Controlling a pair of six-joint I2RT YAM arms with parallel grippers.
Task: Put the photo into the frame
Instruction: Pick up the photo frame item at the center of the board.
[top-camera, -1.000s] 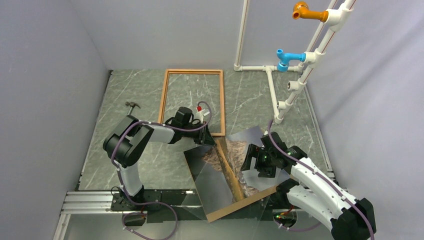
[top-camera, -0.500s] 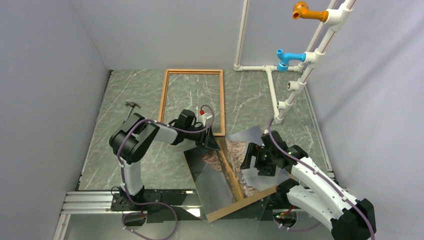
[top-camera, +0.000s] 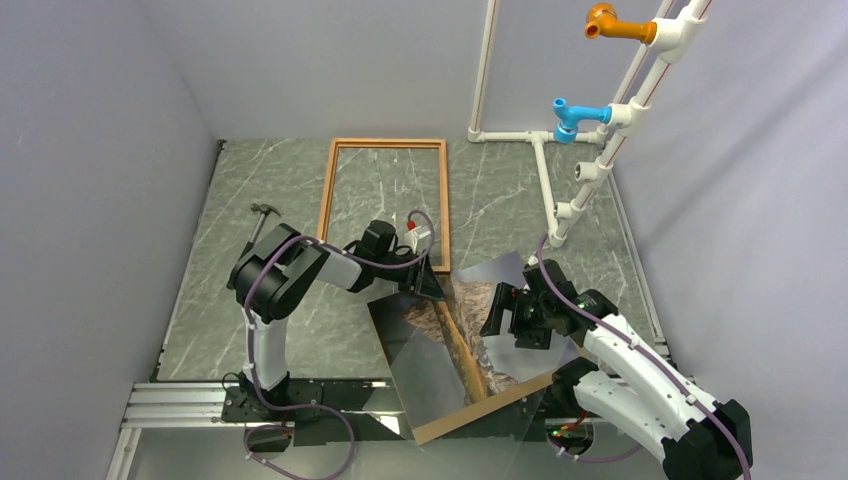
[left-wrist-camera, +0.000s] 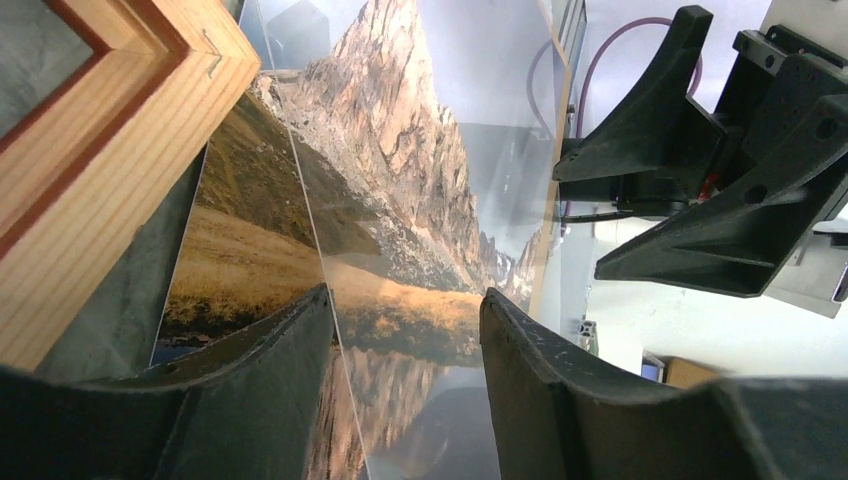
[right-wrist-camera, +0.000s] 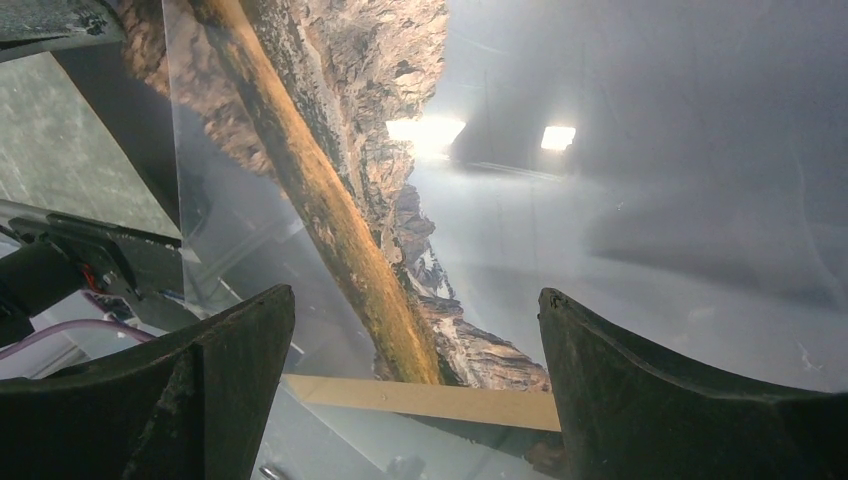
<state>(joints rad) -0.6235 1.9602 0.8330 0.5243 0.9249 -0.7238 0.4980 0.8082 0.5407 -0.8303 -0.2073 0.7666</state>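
Note:
The photo (top-camera: 470, 305), a mountain print, lies face up at the near middle on a brown backing board (top-camera: 480, 405), partly under a clear sheet (top-camera: 425, 365). The reddish-brown frame (top-camera: 443, 200) lies flat behind it with nothing inside it. My left gripper (top-camera: 432, 285) is open, low over the middle of the photo's far edge beside the frame's near right corner (left-wrist-camera: 120, 150). In the left wrist view the photo (left-wrist-camera: 400, 200) shows between the open fingers of my left gripper (left-wrist-camera: 405, 300). My right gripper (top-camera: 497, 315) is open over the photo's right part. In the right wrist view my right gripper (right-wrist-camera: 415, 300) is open above the photo (right-wrist-camera: 330, 210) and the board's edge (right-wrist-camera: 430, 398).
A small hammer (top-camera: 262, 212) lies left of the frame. A white pipe rack (top-camera: 560, 180) with a blue fitting (top-camera: 575, 113) and an orange fitting (top-camera: 610, 22) stands at the back right. Grey walls close in on three sides.
My left gripper has moved a little right and nearer, over the middle of the photo's far edge. My right gripper has hardly moved. The photo and frame lie as before.

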